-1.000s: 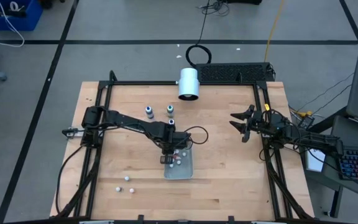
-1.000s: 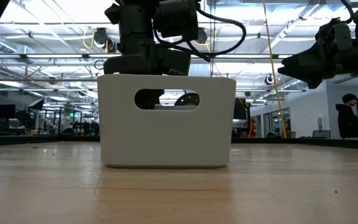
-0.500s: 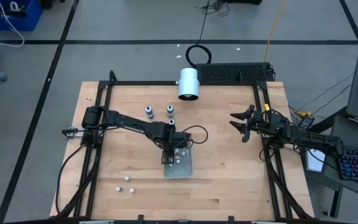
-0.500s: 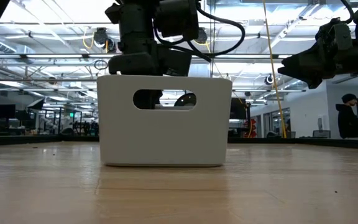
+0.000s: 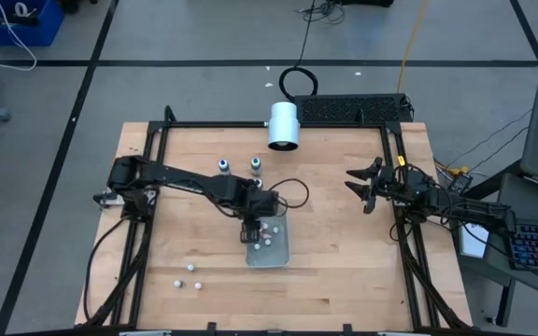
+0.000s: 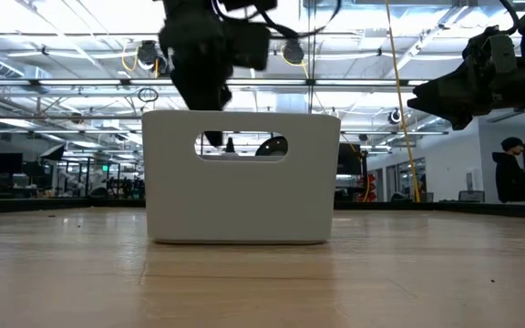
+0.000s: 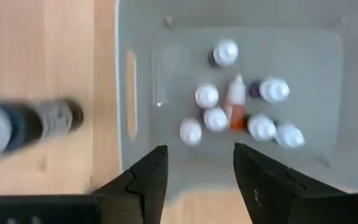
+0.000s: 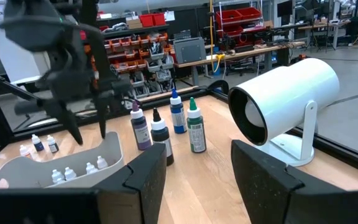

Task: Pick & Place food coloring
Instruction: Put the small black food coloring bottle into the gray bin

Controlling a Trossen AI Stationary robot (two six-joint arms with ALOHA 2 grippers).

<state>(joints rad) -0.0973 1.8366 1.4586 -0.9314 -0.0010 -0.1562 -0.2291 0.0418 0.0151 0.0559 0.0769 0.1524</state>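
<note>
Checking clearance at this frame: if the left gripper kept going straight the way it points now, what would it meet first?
The left gripper, fingers open and empty, points down into the grey bin. Going straight on, it would probably meet the bin's floor just short of the cluster of small bottles lying there; depth is hard to judge.

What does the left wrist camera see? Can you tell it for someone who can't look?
The left arm's two dark fingers stand open and empty above a pale grey bin on the wooden table. Inside the bin sit several small bottles with white caps, bunched together, one with an orange body among them. A blurred dark bottle shows outside the bin.
</note>
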